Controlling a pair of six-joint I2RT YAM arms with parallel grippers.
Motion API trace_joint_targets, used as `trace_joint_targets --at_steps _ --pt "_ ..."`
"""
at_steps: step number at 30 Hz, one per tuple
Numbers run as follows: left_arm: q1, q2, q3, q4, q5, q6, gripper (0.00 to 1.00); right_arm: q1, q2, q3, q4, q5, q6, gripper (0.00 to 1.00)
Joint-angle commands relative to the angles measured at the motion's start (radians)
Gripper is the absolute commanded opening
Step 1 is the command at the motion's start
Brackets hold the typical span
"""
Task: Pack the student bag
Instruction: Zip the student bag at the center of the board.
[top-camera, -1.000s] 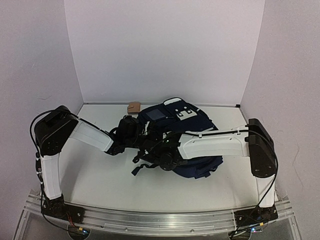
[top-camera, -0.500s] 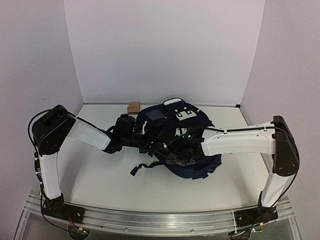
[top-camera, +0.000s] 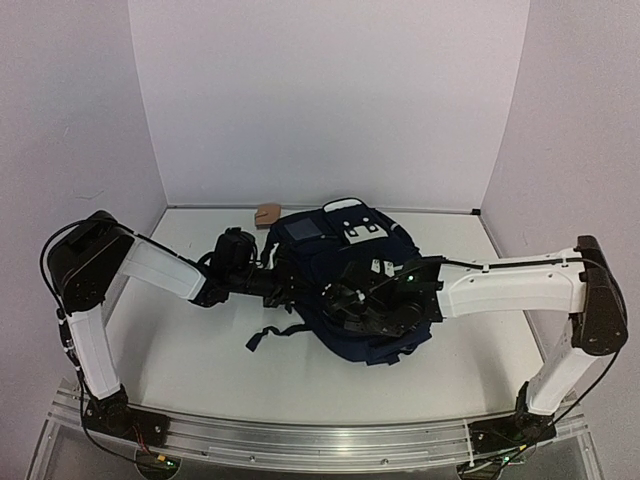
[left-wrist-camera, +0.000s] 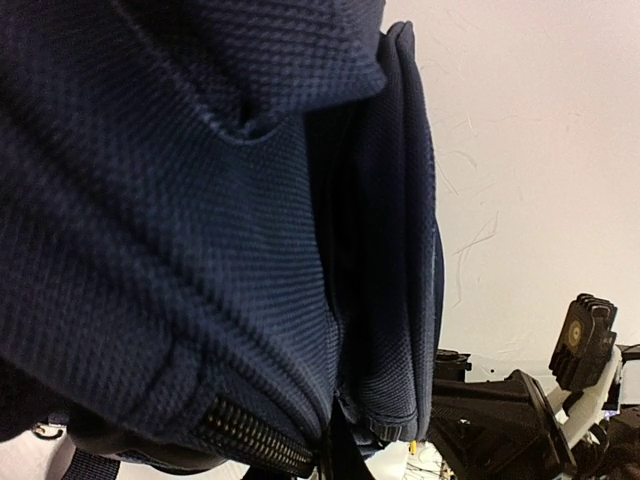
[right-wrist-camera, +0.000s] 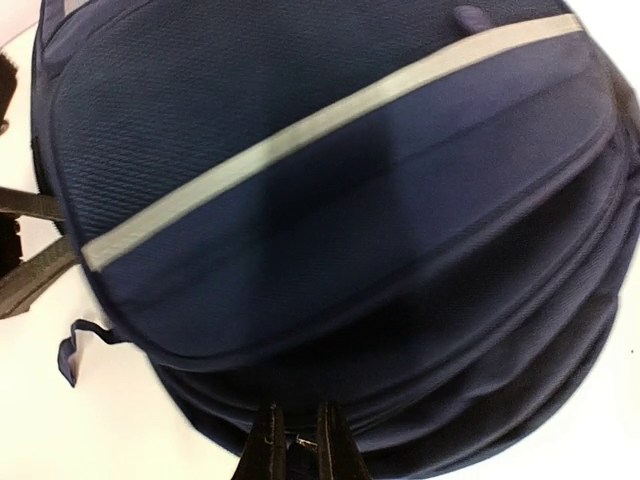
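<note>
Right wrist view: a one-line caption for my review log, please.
Navy backpack with a pale grey stripe fills the frame; the shut right pincer sits at its lower edge.

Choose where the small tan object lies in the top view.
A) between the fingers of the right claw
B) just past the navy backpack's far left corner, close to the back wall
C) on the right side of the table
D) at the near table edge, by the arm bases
B: the small tan object lies on the table beside the far left corner of the navy backpack, near the back wall.
</note>
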Motion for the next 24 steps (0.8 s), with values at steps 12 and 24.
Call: trace_joint_targets --at_steps 12,24 --pt "0.204 -0.287 -0.230 -0.167 -0.120 0.153 0.00 -0.192 -0.207 -0.274 0.186 -0.052 -0.128 0.00" --pt "0.240 -0.419 -0.141 -0.486 -0.141 0.408 0.38 -0.330 -0.276 -0.372 0.619 -0.403 -0.418 0.00"
